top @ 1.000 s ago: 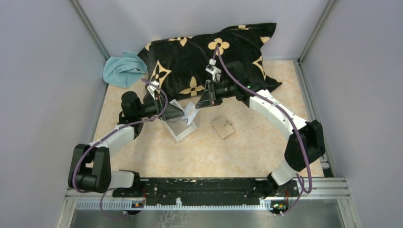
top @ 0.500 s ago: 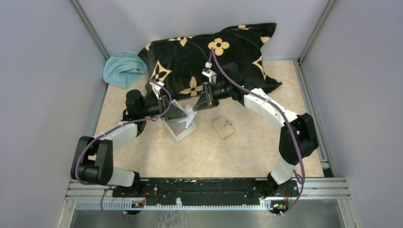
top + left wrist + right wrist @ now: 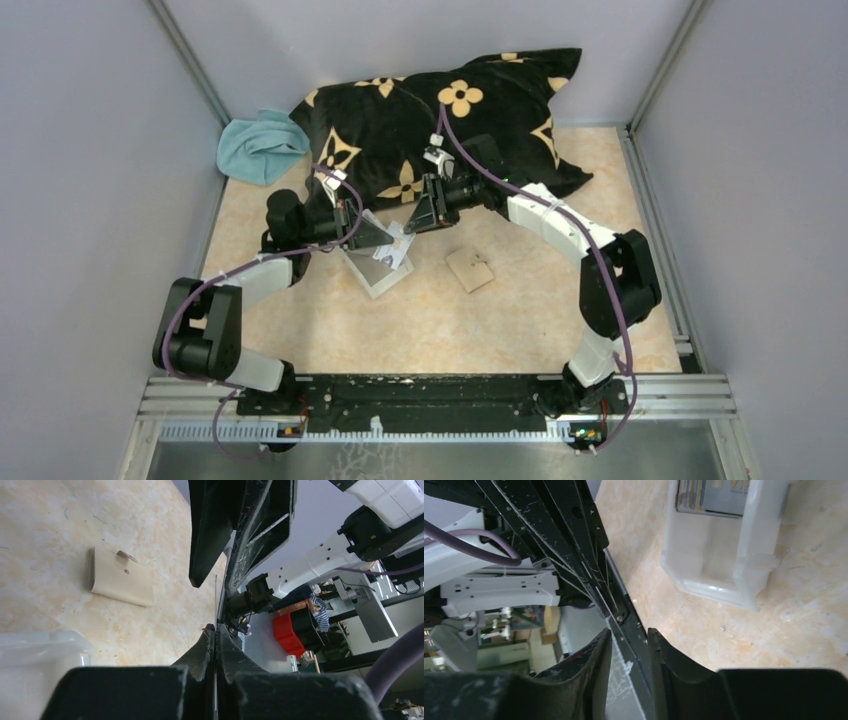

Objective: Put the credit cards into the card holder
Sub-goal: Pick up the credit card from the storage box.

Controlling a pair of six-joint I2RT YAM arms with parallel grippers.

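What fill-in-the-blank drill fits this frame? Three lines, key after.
1. The left hand pinches a credit card, while the fingers of the right hand on either side of it stand ___.
2. The card holder lies on the table, folded ___.
3. In the top view, the card holder sits to the ___ of the clear tray.
Missing words: open; shut; right.
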